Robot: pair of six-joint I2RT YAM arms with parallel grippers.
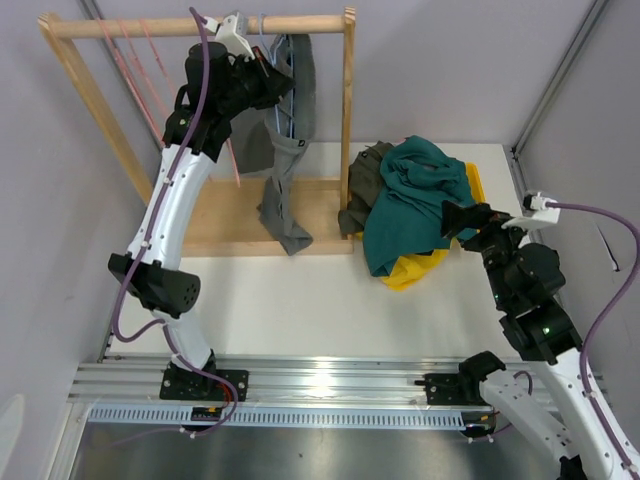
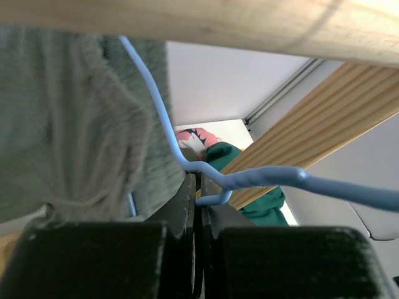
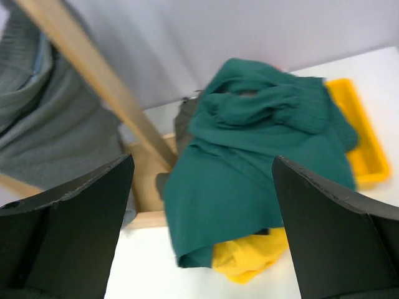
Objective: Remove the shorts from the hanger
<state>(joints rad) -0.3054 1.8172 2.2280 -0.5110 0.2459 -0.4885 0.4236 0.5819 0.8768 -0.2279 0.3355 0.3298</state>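
Top view: the grey shorts (image 1: 285, 195) hang limp from the rack (image 1: 150, 27), with the left gripper (image 1: 272, 72) at their top. The teal shorts (image 1: 410, 200) lie heaped by the right gripper (image 1: 455, 220).

Left wrist: the jaws are pressed together, seemingly nipping the hanger (image 2: 268, 176) wire.

Right wrist: the jaws are spread wide, empty.

The cloth looks light and floppy; a bunched waistband likely gives the surest hold.

Setting: robotics lab test cell. Left arm (image 1: 175, 215) and right arm (image 1: 525, 290) were bolted to slotted aluminium rail (image 1: 330, 378) at near edge of white worktop (image 1: 300, 300). Plain grey wall panels (image 1: 450, 70) with metal framing strip (image 1: 555, 75) enclosed it. Purple cables (image 1: 205, 80) ran along arms. Wooden rack (image 1: 200, 25) stood at back.
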